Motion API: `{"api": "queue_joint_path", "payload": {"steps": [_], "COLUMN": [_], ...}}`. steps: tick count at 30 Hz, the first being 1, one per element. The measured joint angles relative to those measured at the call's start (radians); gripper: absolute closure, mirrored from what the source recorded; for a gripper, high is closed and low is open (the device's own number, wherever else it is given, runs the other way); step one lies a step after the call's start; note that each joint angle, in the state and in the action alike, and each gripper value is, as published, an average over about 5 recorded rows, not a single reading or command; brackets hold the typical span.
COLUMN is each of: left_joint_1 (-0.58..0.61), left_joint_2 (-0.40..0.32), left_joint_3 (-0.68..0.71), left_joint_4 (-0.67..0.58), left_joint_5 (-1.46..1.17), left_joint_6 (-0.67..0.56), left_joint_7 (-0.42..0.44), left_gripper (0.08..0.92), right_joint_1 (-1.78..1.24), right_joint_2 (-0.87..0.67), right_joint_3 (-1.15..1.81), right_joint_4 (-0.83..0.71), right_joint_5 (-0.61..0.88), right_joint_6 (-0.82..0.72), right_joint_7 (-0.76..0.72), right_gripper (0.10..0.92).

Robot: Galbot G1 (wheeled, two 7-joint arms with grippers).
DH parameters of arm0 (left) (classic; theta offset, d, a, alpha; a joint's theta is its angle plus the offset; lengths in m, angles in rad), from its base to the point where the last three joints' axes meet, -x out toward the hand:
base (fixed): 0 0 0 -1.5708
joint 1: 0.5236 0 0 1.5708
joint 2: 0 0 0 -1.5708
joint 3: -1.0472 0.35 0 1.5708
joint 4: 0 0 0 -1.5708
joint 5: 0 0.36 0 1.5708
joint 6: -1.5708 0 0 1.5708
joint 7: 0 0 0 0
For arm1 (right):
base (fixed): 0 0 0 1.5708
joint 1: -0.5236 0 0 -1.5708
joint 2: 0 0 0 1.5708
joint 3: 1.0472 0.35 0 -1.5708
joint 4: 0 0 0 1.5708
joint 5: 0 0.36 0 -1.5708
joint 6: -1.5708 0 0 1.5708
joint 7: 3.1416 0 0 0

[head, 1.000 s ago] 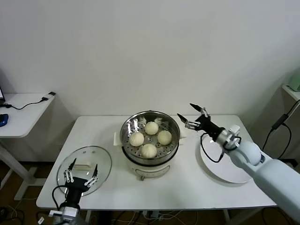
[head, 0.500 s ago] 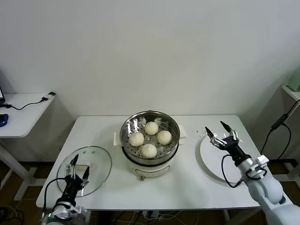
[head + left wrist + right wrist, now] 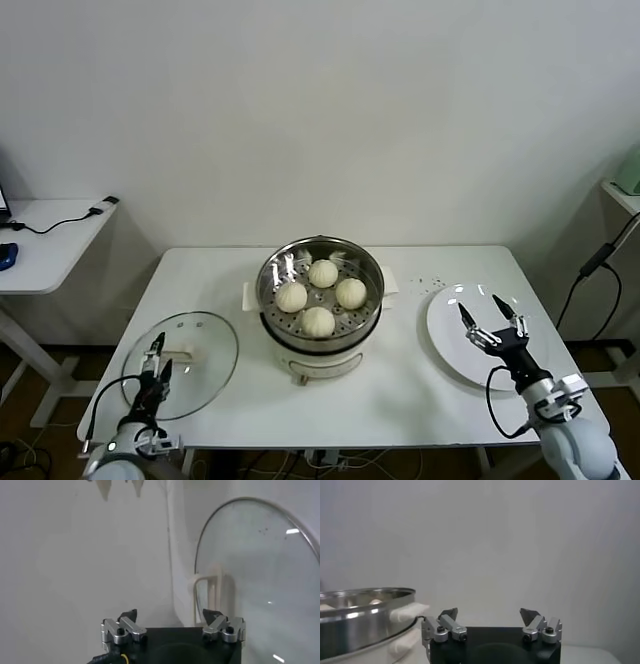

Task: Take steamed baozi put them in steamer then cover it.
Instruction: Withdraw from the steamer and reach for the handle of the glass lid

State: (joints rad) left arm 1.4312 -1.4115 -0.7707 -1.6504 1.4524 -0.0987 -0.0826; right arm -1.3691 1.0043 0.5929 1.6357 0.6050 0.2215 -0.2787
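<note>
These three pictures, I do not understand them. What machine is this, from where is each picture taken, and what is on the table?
It is a robot with two arms; each ends in a gripper. The wide picture is from a camera on its head. There, four steamed baozi sit in the steamer on a white table. The cover lies beside it, and a white plate is on the other side. The left gripper hovers over the cover; the right gripper is above the plate. Both are open and hold nothing. The other two pictures come from the wrist cameras.
</note>
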Motion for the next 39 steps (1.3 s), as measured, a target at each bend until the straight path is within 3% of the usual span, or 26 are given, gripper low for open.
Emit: {"api": "queue_joint_path", "payload": {"steps": [25,39], "left_joint_1": [-0.166,-0.169], "left_joint_2": [0.016,0.023], "left_joint_3": [0.025,0.027], "left_joint_4": [0.227,0.247], "left_joint_5": [0.015,-0.017], "left_joint_6": [-0.016,-0.032], "left_joint_7": [-0.158,-0.156], "left_gripper": [0.197,0.588], "right_joint_1": [-0.043,-0.033], "right_joint_2": [0.054,0.074], "right_joint_3": [0.054,0.055], "right_joint_4": [-0.047,-0.075], "right_joint_5": [-0.092,-0.142], "right_joint_6": [0.032,0.049], "right_joint_7": [-0.027,-0.038], "right_gripper": [0.203,0.203]}}
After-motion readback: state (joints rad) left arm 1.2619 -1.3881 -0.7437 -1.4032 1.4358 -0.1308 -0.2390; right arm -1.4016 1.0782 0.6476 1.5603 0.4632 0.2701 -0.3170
